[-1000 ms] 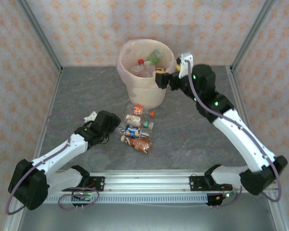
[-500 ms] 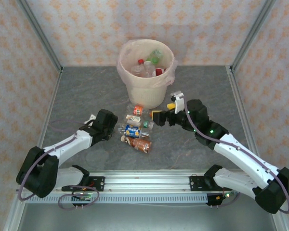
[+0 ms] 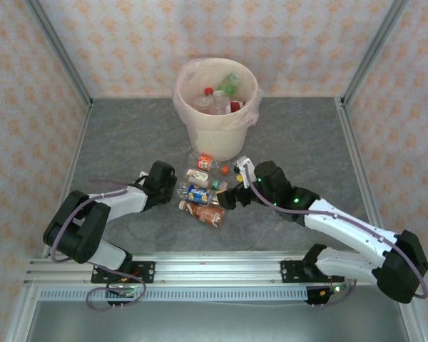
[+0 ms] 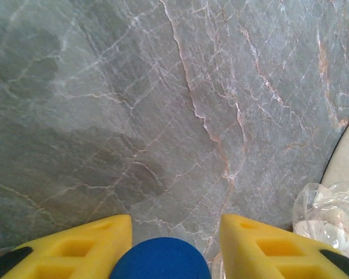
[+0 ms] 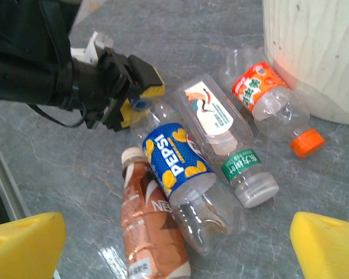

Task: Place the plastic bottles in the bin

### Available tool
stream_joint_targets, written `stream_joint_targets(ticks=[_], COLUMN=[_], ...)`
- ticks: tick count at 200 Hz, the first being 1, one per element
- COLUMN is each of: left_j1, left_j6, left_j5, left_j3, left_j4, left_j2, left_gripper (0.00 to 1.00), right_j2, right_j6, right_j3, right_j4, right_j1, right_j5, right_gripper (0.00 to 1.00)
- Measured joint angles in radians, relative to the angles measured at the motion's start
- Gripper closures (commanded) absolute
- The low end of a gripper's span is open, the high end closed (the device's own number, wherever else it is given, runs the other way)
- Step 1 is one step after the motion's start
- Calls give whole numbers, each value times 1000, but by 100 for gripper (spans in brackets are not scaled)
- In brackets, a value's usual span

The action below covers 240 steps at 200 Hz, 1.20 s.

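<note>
**Location.** A cluster of plastic bottles point(image 3: 202, 191) lies on the bench point(image 3: 121, 142), just in front of the bin point(image 3: 212, 142). Several more bottles rest inside the bin. In the right wrist view the cluster comprises:
- a Pepsi bottle point(image 5: 175, 161);
- a brown bottle point(image 5: 146, 229), touching the Pepsi bottle;
- a white-labelled bottle point(image 5: 212, 119);
- an orange-labelled bottle point(image 5: 260, 93), nearest the bin wall.

**Tool state.** The left tool point(image 5: 136, 103) straddles the blue cap point(image 4: 160, 260) of the Pepsi bottle, with one finger on either side. We cannot tell whether the pads press on the cap. The right tool point(image 3: 225, 201) hangs low over the cluster, its fingers point(image 5: 26, 244) spread wide with nothing held.

**Handling.** We judge the bottles to be empty, and therefore light, thin-walled and easily crushed. Their smooth round bodies are likely to roll or slip on the bench. The neck below the cap is probably the stiffest place to take hold. A gentle grip across the labelled middle should also serve, provided the squeeze is light.

**Changes.**
- One second ago the right tool stood at the bin rim.
- Half a second ago it was between the bin and the cluster; it has now come down over the cluster.
- The left tool has edged in to the blue cap, while its arm has folded back toward its base.
- The bottles on the bench have not visibly shifted.
</note>
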State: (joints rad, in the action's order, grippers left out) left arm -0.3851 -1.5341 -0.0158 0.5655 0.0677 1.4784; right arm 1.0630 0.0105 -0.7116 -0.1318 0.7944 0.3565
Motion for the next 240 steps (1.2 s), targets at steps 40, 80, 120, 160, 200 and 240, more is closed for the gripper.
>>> stream_joint_targets(ticks=[40, 80, 120, 160, 200, 240], left_j1=[1, 1, 1, 1, 1, -20], left_j6=[3, 24, 70, 181, 362, 616], left_j5=[-6, 5, 33, 116, 212, 236], left_j3=[0, -4, -4, 41, 142, 374], left_j4=[57, 48, -5, -201, -344, -409], left_j2=[2, -97, -224, -420, -569, -552], left_gripper=[77, 96, 100, 100, 100, 100], right_j2=[1, 13, 67, 60, -18, -79], right_j6=[24, 43, 55, 8, 0, -37], right_j3=[71, 101, 104, 191, 189, 130], right_j4=[26, 80, 156, 307, 352, 343], right_j1=[24, 48, 142, 162, 148, 78], right_j5=[-10, -24, -63, -165, -244, -283], right_gripper=[1, 1, 1, 1, 1, 1])
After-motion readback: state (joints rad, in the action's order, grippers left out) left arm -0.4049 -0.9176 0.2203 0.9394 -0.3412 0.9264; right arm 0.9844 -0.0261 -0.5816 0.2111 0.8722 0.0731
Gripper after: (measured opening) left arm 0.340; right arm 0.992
